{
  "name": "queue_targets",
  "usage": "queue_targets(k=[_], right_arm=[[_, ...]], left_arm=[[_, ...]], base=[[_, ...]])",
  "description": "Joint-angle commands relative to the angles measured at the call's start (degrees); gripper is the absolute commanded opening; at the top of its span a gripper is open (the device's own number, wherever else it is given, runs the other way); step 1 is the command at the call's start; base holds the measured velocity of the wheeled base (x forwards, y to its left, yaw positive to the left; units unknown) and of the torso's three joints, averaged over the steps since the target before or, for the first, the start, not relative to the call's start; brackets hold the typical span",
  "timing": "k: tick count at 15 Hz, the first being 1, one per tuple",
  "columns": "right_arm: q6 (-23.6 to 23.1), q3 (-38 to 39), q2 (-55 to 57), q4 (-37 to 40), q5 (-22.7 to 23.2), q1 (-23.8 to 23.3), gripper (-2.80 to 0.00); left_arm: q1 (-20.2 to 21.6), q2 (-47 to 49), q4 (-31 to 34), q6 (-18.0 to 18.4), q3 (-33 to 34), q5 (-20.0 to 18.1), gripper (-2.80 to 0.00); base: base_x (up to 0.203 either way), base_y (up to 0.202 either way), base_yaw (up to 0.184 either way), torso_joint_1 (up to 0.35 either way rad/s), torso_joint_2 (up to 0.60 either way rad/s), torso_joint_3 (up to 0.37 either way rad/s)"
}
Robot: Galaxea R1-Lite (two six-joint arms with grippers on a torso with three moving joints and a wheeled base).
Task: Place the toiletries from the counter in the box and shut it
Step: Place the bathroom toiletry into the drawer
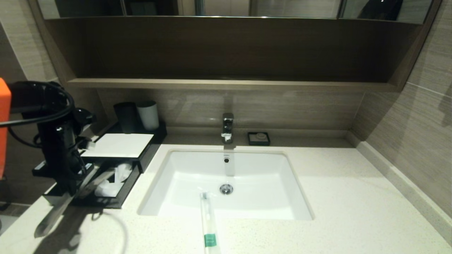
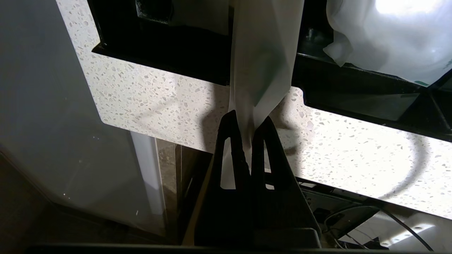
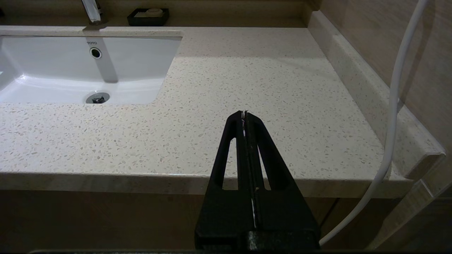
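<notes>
The jaws of the left gripper (image 2: 247, 121) are pinched around the middle of a wrapped toiletry stick (image 2: 263, 60), which extends from the fingertips over the front wall of the box drawer (image 2: 353, 95). The drawer is pulled out and already contains a crumpled white wrapper (image 2: 395, 38). The box (image 1: 120, 145) sits at the left end of the counter (image 1: 353, 197), beside the sink (image 1: 226, 183). A stick with a green label band (image 1: 209, 225) lies across the front sink rim. The right gripper (image 3: 244, 114), jaws closed and empty, hangs off the counter's front edge.
</notes>
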Motion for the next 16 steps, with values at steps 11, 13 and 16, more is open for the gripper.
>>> queue_targets(k=[11,13,16], right_arm=[[0.0,0.1,0.0,0.0,0.0,0.0,-2.80],[0.0,0.1,0.0,0.0,0.0,0.0,-2.80],[0.0,0.1,0.0,0.0,0.0,0.0,-2.80]], left_arm=[[-0.1,0.6,-1.1,-0.4,0.1,-0.4,-2.80],[-0.2,1.0,-1.4,-0.5,0.1,-0.4,-2.80],[-0.6,1.3,-1.4,-0.5,0.1,-0.4,-2.80]], base=[[0.000,0.000,0.000,0.000,0.00,0.000],[0.000,0.000,0.000,0.000,0.00,0.000],[0.000,0.000,0.000,0.000,0.00,0.000]])
